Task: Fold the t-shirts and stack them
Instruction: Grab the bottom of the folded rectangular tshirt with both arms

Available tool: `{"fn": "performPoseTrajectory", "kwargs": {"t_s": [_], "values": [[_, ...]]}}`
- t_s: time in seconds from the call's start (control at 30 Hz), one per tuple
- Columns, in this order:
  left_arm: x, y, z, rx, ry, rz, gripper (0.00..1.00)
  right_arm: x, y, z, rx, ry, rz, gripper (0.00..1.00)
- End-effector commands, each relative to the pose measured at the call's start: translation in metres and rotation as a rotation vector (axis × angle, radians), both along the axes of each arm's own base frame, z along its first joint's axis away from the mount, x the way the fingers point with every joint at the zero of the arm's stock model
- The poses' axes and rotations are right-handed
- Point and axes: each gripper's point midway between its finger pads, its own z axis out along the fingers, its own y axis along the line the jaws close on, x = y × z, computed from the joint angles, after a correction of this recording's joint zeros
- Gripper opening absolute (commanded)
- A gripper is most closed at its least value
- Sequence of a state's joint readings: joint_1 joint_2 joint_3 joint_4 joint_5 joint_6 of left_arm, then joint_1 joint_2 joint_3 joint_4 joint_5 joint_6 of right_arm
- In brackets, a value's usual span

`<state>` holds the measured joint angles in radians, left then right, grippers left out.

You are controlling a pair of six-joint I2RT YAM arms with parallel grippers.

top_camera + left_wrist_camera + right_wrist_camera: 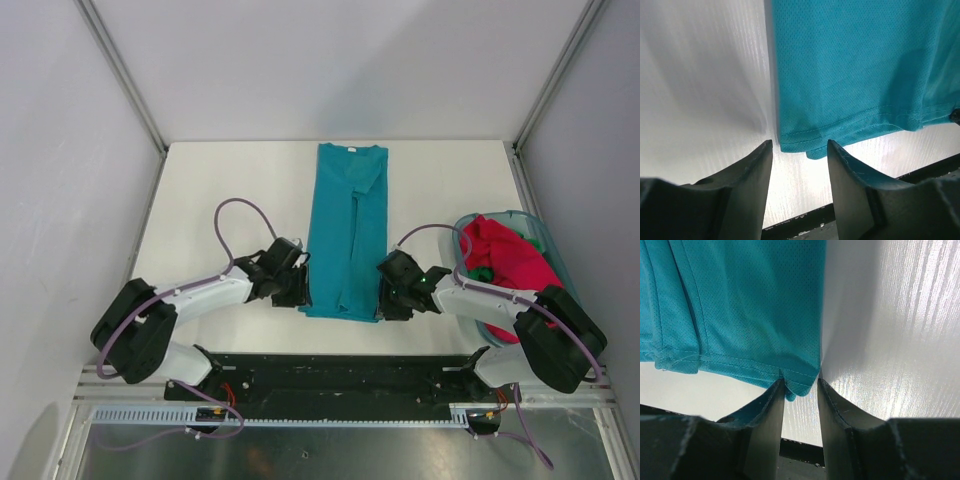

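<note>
Teal t-shirt [347,230] lies centre, folded lengthwise toward 12 o'clock. Your left gripper [800,145] and right gripper [801,382] sit released at its 6 o'clock corners. Cross-fold remains; the magenta t-shirt [510,262] sits in the basket [548,238] at 3 o'clock.

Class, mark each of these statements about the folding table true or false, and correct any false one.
1. The teal t-shirt lies on the table folded into a long narrow strip. True.
2. The magenta-red t-shirt lies flat beside it. False: it sits bunched in the basket on the right.
3. The left gripper and right gripper sit at the strip's two near corners. True.
4. The left gripper's jaws are shut tight. False: they stand apart, the hem corner just ahead of the gap.
5. The collar points toward the arms. False: it lies at the far end.
</note>
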<state>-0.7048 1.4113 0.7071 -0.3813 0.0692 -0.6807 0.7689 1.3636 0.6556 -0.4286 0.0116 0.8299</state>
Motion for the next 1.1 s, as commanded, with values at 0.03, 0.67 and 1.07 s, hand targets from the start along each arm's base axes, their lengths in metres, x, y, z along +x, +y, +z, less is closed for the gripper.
{"fn": "performPoseTrajectory", "kwargs": {"t_s": [0.03,0.67,1.07], "values": [[0.007,0.005,0.009,0.016,-0.054,0.012,0.53,0.001,-0.007,-0.006,-0.032,-0.01,-0.016,0.37],[-0.008,-0.007,-0.021,0.084,0.035,-0.055,0.44,0.005,-0.007,-0.002,-0.031,-0.039,-0.024,0.37],[-0.022,-0.019,-0.02,0.062,0.055,-0.074,0.12,0.004,-0.006,-0.004,-0.016,-0.044,-0.029,0.13]]}}
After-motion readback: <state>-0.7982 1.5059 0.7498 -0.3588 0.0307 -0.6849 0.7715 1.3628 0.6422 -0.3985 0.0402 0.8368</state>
